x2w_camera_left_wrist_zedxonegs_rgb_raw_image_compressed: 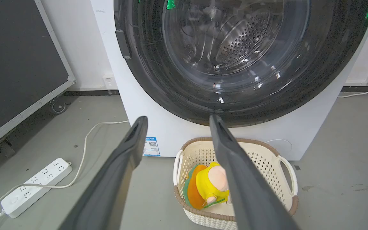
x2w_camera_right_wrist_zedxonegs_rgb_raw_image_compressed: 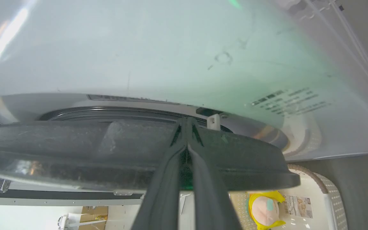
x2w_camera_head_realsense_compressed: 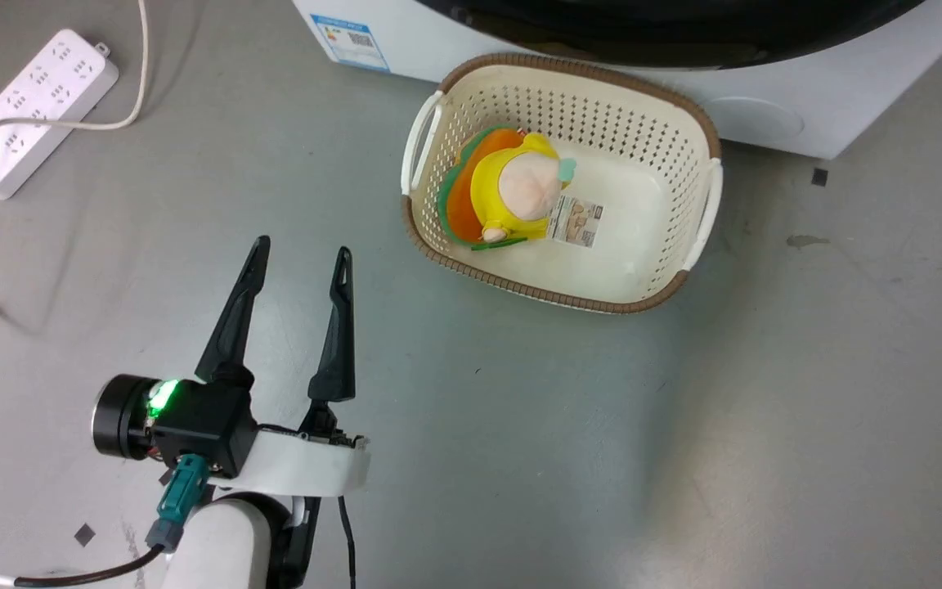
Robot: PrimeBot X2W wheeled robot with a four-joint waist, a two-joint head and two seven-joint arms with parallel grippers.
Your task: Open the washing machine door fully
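Grey floor [x2w_camera_head_realsense_compressed: 561, 458], white washing machine [x2w_camera_head_realsense_compressed: 847, 82], power strip [x2w_camera_head_realsense_compressed: 33, 110], white wall [x2w_camera_left_wrist_zedxonegs_rgb_raw_image_compressed: 81, 48]

No legible txt: blue label [x2w_camera_head_realsense_compressed: 350, 42] w/ QR code [x2w_camera_head_realsense_compressed: 362, 38] on washing machine [x2w_camera_head_realsense_compressed: 847, 98], tag [x2w_camera_head_realsense_compressed: 576, 222] in basket [x2w_camera_head_realsense_compressed: 643, 123], too small.

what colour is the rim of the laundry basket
Brown, a woven-look band around the cream perforated basket. It shows best in the head view.

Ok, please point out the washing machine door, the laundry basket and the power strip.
washing machine door [x2w_camera_left_wrist_zedxonegs_rgb_raw_image_compressed: 152, 80]: left wrist view, glossy black ring.
laundry basket [x2w_camera_head_realsense_compressed: 626, 123]: head view, perforated wall.
power strip [x2w_camera_head_realsense_compressed: 33, 109]: head view, white top.
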